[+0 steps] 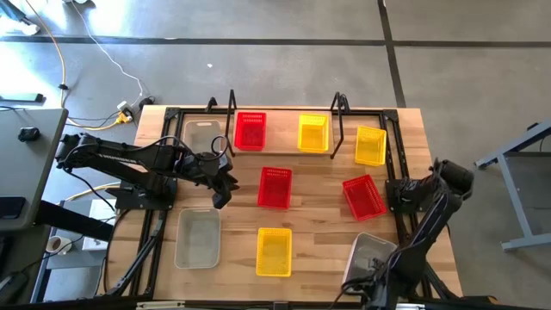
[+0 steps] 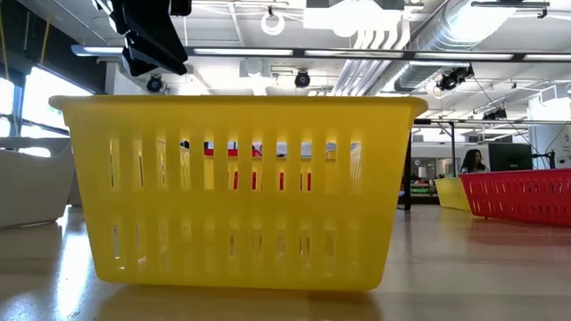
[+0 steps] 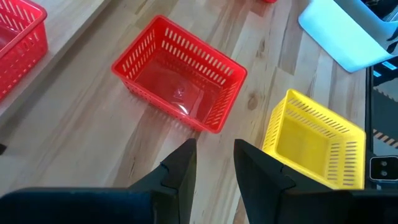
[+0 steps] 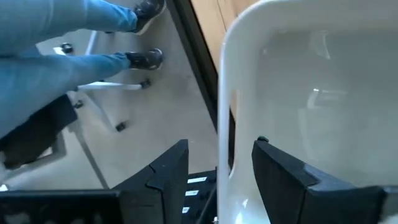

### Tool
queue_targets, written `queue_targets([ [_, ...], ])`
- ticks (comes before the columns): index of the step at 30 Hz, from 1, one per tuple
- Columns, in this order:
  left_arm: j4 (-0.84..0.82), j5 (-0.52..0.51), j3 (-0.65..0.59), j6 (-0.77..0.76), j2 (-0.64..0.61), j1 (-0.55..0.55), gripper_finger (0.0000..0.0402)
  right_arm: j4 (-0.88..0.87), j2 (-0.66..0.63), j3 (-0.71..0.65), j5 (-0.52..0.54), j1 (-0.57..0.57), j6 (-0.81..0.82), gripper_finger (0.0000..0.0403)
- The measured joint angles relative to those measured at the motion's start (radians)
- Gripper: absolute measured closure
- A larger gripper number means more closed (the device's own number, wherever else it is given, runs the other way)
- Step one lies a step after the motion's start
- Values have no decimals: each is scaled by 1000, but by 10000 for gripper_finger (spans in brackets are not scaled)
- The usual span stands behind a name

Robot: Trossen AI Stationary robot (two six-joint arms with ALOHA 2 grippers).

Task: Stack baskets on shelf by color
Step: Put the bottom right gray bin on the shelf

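Baskets sit scattered across the table as the left gripper (image 1: 222, 191), fingers slightly parted and empty, hovers left of the central red basket (image 1: 275, 187). Far side, the shelf (image 1: 284, 148) carries one red and one yellow basket. Near right, the right gripper (image 4: 217, 171) straddles a clear basket's (image 4: 311, 112) rim.

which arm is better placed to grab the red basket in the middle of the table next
Left. Its tool hangs open just beside the middle red basket, which shows in its wrist view. The right tool sits at the near right corner, straddling a clear basket rim.
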Motion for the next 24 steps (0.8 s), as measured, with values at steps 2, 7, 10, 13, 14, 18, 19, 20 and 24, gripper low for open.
queue_targets([
  [2,0,-3,0,0,0,0,304,2,18,0,-2,0,0,242],
  [7,0,-9,0,-4,0,0,304,1,61,0,-3,0,2,242],
  [10,0,-9,0,-3,0,0,304,-11,85,0,0,0,19,242],
  [13,0,-10,0,-3,0,0,304,-26,105,0,0,0,51,244],
  [14,0,-10,0,-3,0,0,304,-26,110,0,-1,0,52,249],
  [18,0,-12,0,0,0,0,304,-24,119,0,-8,0,49,287],
  [19,0,-12,0,0,0,0,304,-24,120,0,-9,0,47,303],
  [20,0,-12,0,0,0,0,304,-24,120,0,-11,0,45,319],
  [24,0,-12,0,0,0,0,304,-25,120,8,-26,-3,23,388],
])
